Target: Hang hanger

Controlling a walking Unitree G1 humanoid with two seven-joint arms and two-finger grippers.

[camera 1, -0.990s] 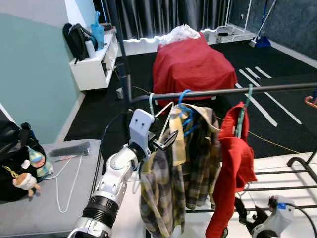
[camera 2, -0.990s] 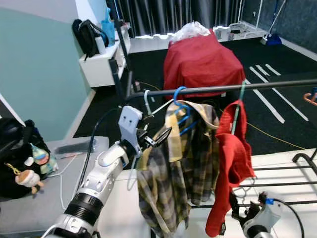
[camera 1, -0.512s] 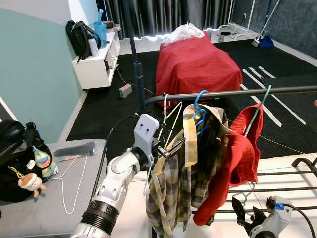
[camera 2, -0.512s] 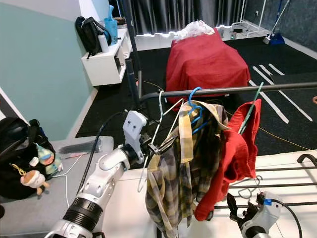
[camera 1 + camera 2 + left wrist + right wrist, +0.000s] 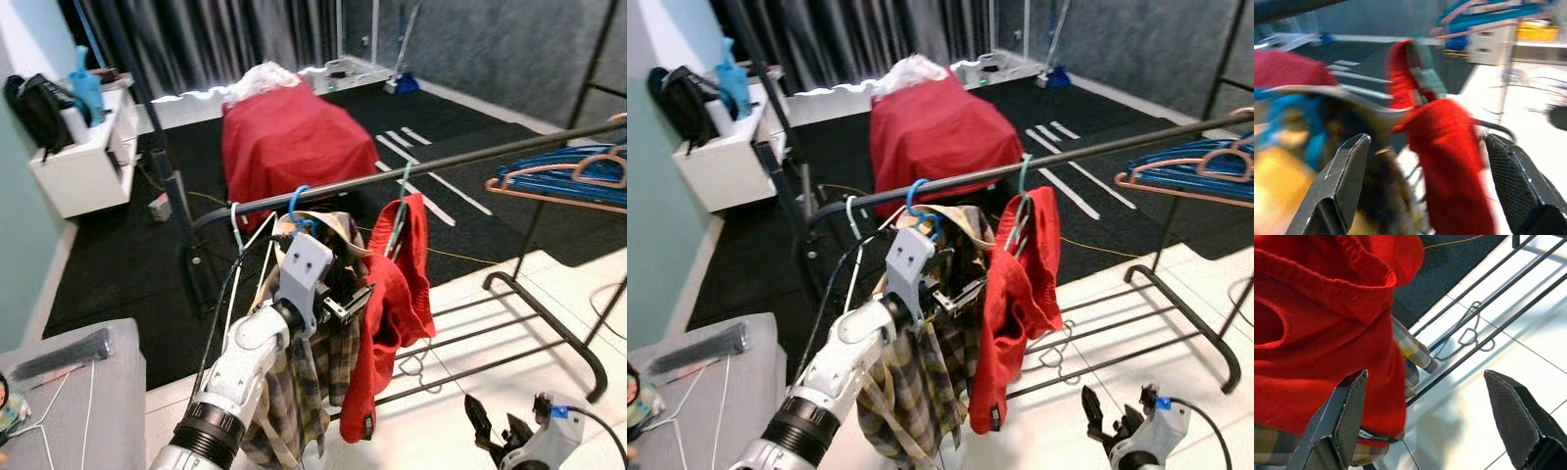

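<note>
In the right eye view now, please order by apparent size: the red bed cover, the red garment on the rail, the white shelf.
1. Red bed cover, though farther away.
2. Red garment, close to it, so unsure.
3. White shelf.

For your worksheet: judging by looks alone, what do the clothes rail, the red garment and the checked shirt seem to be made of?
Clothes rail: probably metal with a dark, slightly glossy finish; it is a thin straight tube.
Red garment: soft matte fabric, perhaps fleece; it hangs in thick folds.
Checked shirt: thin woven cloth, likely cotton or flannel, with a plaid weave, hanging limp.
</note>
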